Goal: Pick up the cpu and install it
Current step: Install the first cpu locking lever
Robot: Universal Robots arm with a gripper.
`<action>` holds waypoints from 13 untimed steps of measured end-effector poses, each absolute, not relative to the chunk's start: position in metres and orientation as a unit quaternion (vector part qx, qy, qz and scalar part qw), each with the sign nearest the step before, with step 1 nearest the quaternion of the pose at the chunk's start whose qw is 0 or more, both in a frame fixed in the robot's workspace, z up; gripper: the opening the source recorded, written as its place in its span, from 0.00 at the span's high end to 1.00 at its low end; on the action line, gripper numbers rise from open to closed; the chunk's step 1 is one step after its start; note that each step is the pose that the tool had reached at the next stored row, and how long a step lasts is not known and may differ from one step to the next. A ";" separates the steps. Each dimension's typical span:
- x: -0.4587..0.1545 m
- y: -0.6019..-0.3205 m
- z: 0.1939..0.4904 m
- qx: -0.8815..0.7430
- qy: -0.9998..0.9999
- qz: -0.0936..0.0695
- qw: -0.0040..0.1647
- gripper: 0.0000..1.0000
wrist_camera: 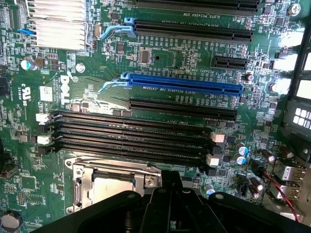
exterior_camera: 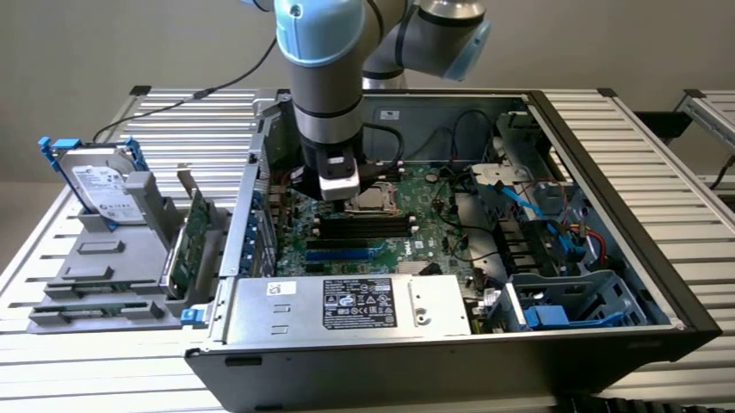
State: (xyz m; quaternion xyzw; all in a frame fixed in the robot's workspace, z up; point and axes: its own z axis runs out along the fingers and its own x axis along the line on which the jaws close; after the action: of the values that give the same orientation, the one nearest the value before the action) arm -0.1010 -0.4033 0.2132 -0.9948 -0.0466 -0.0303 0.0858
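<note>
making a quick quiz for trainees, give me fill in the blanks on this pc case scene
1. The gripper hangs over the CPU ____ on the motherboard.
2. The long expansion slot beside the black memory slots is coloured ____.
3. The hard drive stands ____ the computer case.

Missing: socket; blue; outside

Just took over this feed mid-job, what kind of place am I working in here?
Probably a PC assembly or repair bench: an open computer case lies on a slatted aluminium table, its motherboard exposed, with a hard drive parked in a grey fixture beside it.
</note>
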 end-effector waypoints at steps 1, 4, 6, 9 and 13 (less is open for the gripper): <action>-0.101 -0.403 0.213 -0.995 -0.047 -0.030 0.087 0.89; -0.101 -0.404 0.213 -0.994 -0.046 -0.031 0.099 0.89; -0.101 -0.404 0.213 -0.993 -0.046 -0.031 0.109 0.89; -0.101 -0.405 0.212 -0.991 -0.046 -0.032 0.119 0.89; -0.101 -0.405 0.228 -0.991 -0.046 -0.031 0.118 0.89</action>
State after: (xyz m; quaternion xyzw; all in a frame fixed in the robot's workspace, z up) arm -0.1007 -0.4048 0.2282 -0.9914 -0.0458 -0.0306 0.1184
